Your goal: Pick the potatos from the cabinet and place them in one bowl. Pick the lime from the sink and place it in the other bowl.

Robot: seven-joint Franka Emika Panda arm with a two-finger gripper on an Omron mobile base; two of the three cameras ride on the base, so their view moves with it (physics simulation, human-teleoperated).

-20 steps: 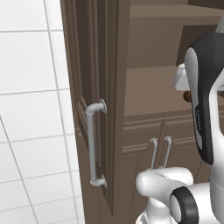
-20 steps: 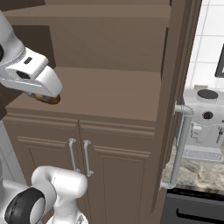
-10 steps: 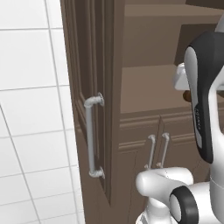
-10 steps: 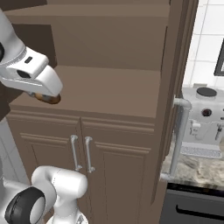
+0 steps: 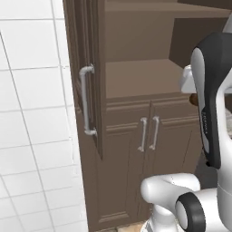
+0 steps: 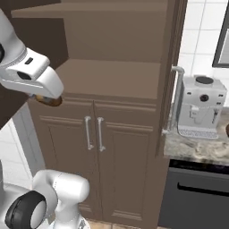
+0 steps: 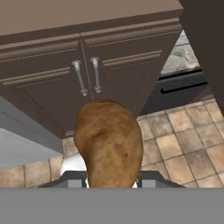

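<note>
Gripper (image 7: 111, 186) clamped narrow on one potato (image 7: 109, 142), long axis running out along the fingers, held just off the cabinet (image 6: 112, 78) shelf's front edge; no bowl in sight, counter w/ coffee machine (image 6: 200, 107) lies right, so you'd carry that way.

Potato (image 7: 109, 142) mottled golden-brown; cabinet (image 6: 116, 58) dark brown, grey bar handle (image 5: 85, 100); floor (image 7: 183, 144) tan tiles.

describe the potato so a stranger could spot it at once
Find the tall dark brown cabinet with its open shelf, then the white arm's gripper by the shelf's front edge. The potato is the golden-brown oval lump clamped there, the one rough, speckled thing among smooth wood.
</note>
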